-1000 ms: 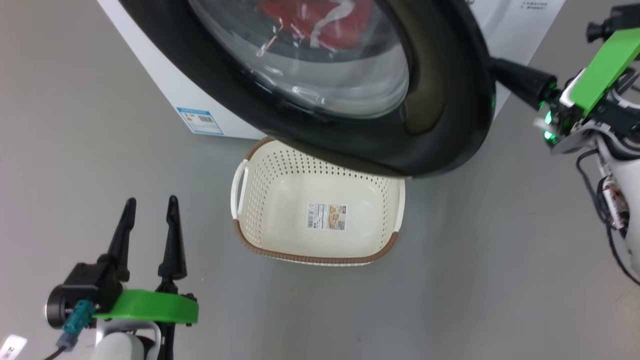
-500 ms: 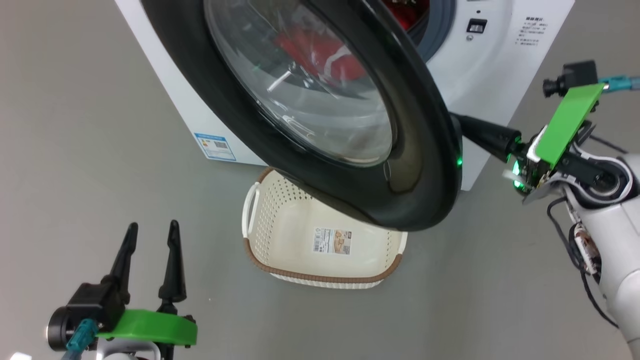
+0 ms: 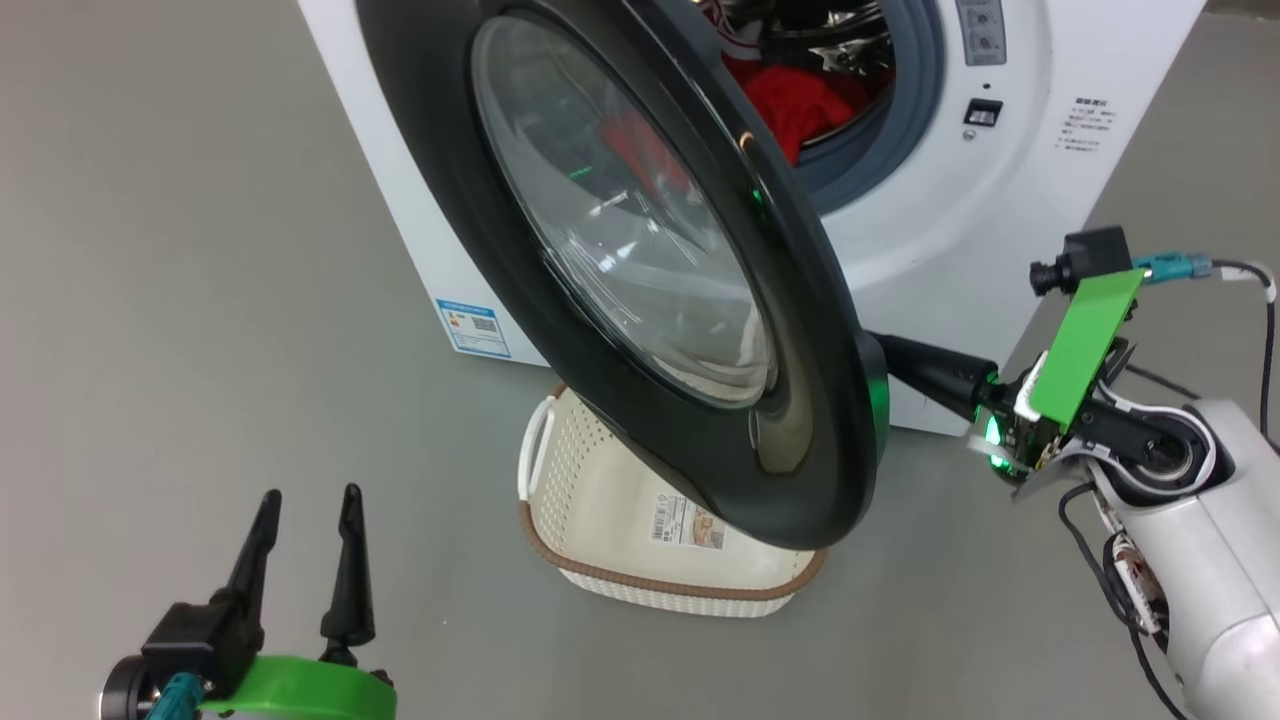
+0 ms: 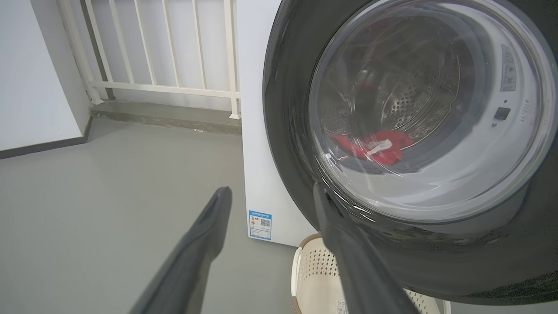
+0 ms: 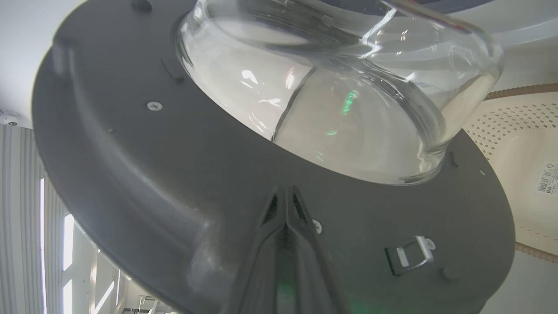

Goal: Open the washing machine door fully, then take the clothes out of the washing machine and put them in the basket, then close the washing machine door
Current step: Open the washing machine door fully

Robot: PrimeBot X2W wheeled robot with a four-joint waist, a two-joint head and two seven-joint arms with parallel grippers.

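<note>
The washing machine door (image 3: 640, 270) stands partly open, its glossy black rim and glass bowl (image 5: 340, 100) swung out over the basket (image 3: 610, 500). My right gripper (image 5: 285, 194) is shut, its fingertips pressed against the door's dark inner face just below the glass; in the head view its fingers (image 3: 930, 370) reach behind the door's edge. Red clothes (image 3: 795, 100) with white trim lie in the steel drum of the white washing machine (image 3: 1000, 200). My left gripper (image 3: 305, 500) hangs open and holds nothing at the lower left, well clear of the door (image 4: 392, 131).
The basket's far part sits under the open door. A blue label sticker (image 3: 472, 327) marks the machine's front panel. Grey floor spreads left and in front. A white railing (image 4: 165, 52) and a wall stand behind the machine's left side.
The door has swung further open, with my shut right gripper following behind its edge. The head camera has shifted, so more of the machine's front and drum shows. My left gripper has moved a little.
</note>
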